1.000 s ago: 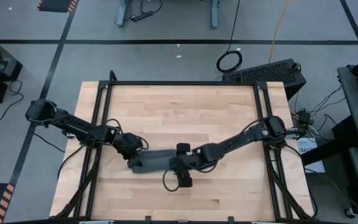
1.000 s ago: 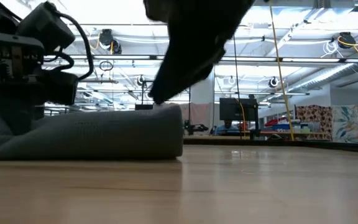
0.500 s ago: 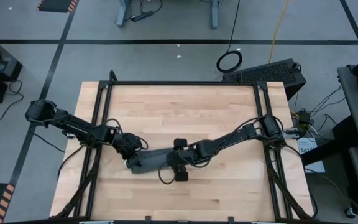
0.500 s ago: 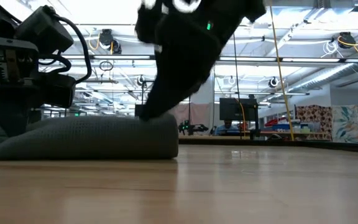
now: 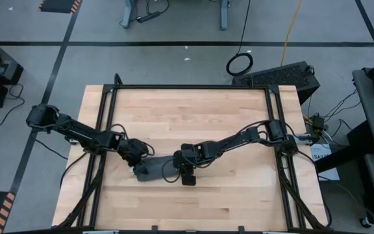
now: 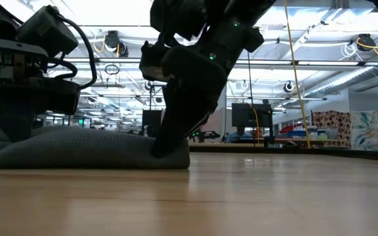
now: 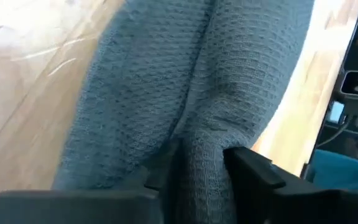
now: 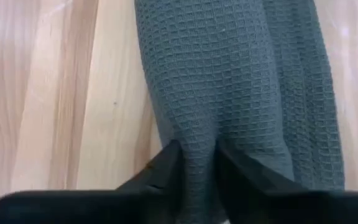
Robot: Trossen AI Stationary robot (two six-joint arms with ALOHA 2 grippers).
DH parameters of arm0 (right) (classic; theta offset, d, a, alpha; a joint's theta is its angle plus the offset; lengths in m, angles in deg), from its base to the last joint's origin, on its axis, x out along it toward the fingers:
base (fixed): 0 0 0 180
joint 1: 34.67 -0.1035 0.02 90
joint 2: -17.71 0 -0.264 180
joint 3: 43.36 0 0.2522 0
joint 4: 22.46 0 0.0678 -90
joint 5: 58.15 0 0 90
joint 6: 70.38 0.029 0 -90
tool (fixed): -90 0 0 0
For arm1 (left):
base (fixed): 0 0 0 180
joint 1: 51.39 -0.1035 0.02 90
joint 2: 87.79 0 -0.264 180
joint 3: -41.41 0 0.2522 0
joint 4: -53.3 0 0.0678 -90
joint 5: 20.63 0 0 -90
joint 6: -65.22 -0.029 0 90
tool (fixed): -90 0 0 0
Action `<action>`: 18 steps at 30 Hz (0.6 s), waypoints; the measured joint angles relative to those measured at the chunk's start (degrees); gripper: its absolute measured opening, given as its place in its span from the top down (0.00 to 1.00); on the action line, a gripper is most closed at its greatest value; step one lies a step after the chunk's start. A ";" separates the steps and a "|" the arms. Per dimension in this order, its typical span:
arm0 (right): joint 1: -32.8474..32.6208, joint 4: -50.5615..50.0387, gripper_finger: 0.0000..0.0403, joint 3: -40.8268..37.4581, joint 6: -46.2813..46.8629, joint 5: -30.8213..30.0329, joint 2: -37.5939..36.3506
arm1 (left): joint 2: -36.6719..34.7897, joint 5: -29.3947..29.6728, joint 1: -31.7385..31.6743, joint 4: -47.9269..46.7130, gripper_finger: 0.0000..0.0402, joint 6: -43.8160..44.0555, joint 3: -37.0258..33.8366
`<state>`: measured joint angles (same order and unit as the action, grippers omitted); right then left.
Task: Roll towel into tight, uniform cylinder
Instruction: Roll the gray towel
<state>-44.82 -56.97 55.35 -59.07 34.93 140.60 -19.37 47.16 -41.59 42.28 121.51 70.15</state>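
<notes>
Towel (image 5: 153, 170) lies rolled near counter (image 5: 193, 110) centre, left hand (image 7: 197, 163) and right hand (image 8: 194, 167) each pinching an end fold; soft, light waffle cloth, likely to slacken unless gripped at both ends.

One dark grey waffle-weave cloth towel (image 5: 153, 170) lies on one pale wooden table (image 5: 193, 110). Two dark robot arms, two grippers: left gripper (image 5: 137, 166), right gripper (image 5: 176, 166).
</notes>
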 joint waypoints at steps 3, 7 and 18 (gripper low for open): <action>0.29 -0.45 0.87 0.00 0.40 2.22 0.00 | -1.35 -0.99 -0.15 -0.49 0.64 0.27 0.72; 1.52 -0.65 0.98 0.00 4.01 8.03 0.02 | -5.98 -3.99 -1.14 -2.64 0.58 -0.65 2.31; 9.97 0.08 0.99 -0.11 17.13 28.05 0.20 | -24.09 7.55 5.46 -12.32 0.57 -15.38 8.52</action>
<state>-34.85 -56.89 55.24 -41.94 62.99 140.79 -43.46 54.71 -36.13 29.95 106.13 78.67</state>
